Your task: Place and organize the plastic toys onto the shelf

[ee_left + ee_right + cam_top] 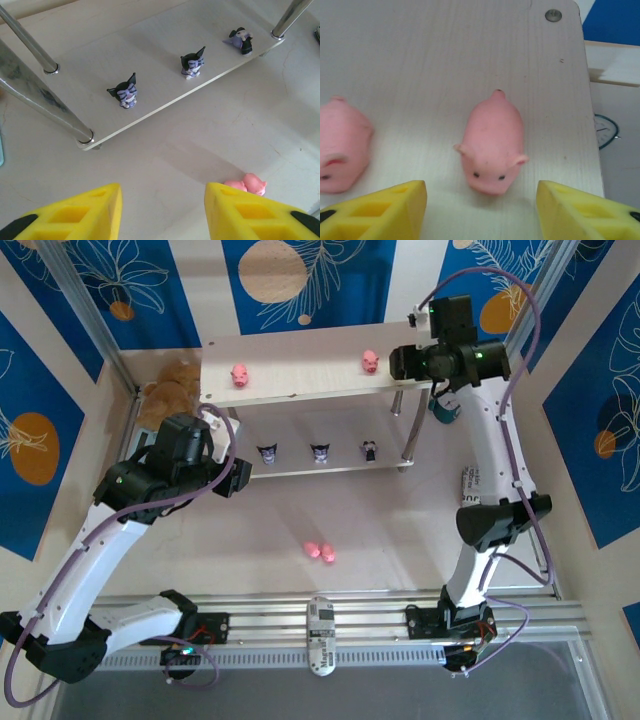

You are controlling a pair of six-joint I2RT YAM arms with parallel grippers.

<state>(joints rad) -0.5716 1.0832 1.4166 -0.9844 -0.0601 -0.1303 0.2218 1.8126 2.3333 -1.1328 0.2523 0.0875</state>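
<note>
The shelf [300, 350] stands at the back. On its top board lie three pink pigs [239, 373] [370, 362]. Three dark figurines [268, 452] [320, 452] [369, 449] stand in a row on the lower board [150, 45]. My right gripper [480, 200] [397, 362] hovers open over the top board; a pig [492, 145] lies free just ahead of its fingertips, with another pig [340, 145] to the left. Two more pigs [320, 551] [246, 184] lie together on the table. My left gripper [162, 200] [236, 478] hangs open and empty above the table, left of them.
A brown plush bear [170, 390] sits left of the shelf. A teal clock [443, 412] [606, 131] stands by the shelf's right legs. Silver shelf legs [45, 100] rise close to my left gripper. A white oblong object [320, 635] lies on the near rails.
</note>
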